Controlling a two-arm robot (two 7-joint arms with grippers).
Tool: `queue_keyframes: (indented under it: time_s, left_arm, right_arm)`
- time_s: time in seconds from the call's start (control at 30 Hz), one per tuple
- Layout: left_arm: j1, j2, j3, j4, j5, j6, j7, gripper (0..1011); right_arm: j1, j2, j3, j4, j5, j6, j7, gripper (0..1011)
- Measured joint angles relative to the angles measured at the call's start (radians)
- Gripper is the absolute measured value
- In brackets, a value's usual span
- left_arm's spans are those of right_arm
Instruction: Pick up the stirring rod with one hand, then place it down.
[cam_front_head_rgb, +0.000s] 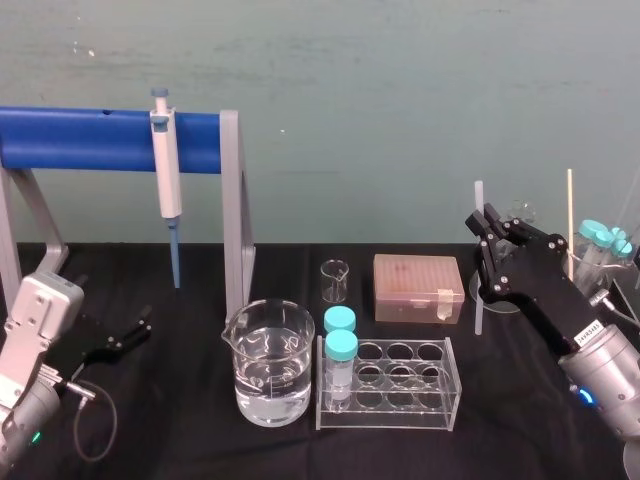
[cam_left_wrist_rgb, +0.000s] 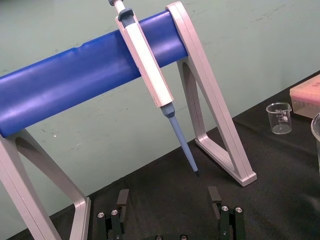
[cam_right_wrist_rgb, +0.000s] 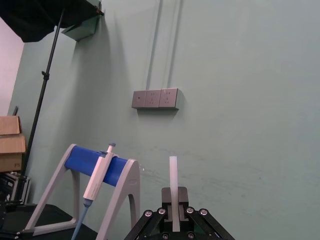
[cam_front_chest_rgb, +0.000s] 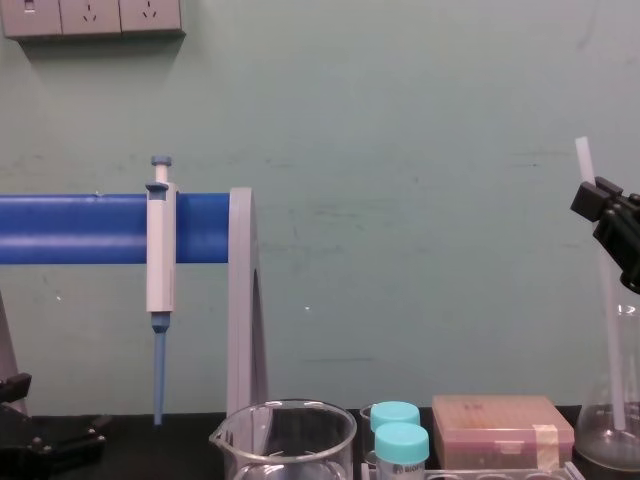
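Right black angular gripper (cam_front_head_rgb: 486, 222) is raised over the right side of the black-covered desk (cam_front_head_rgb: 180, 400), jaws clenched on the long thin translucent white stirring rod (cam_front_head_rgb: 478, 290). The rod stands nearly upright, with its top poking above the jaws and its lower end down by the clear glass flask (cam_front_chest_rgb: 600, 440); can't tell if it touches the desk. Left black gripper (cam_front_head_rgb: 125, 335) is parked low at the near left of the desk, jaws released and holding nothing. A white-and-blue pipette (cam_front_head_rgb: 167, 180) hangs on the blue-bar stand with grey legs (cam_front_head_rgb: 90, 138). A large glass beaker of water (cam_front_head_rgb: 270, 375) sits just beside the clear tube rack (cam_front_head_rgb: 400, 385), with a tan tip box (cam_front_head_rgb: 418, 288) behind.
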Motion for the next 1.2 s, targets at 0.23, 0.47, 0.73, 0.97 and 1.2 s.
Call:
queue_keyframes:
  time_s: [0.23,0.47,0.73,0.97,1.2]
  left_arm:
    - [0.0,0.0,0.0,0.0,0.0,0.0,0.0,1000]
    - [0.0,0.0,0.0,0.0,0.0,0.0,0.0,1000]
    - [0.0,0.0,0.0,0.0,0.0,0.0,0.0,1000]
    - [0.0,0.0,0.0,0.0,0.0,0.0,0.0,1000]
    - [0.0,0.0,0.0,0.0,0.0,0.0,0.0,1000]
  right_arm:
    - [0.0,0.0,0.0,0.0,0.0,0.0,0.0,68]
    - [0.0,0.0,0.0,0.0,0.0,0.0,0.0,68]
    - [0.0,0.0,0.0,0.0,0.0,0.0,0.0,68]
    - [0.0,0.0,0.0,0.0,0.0,0.0,0.0,68]
    - [0.0,0.0,0.0,0.0,0.0,0.0,0.0,68]
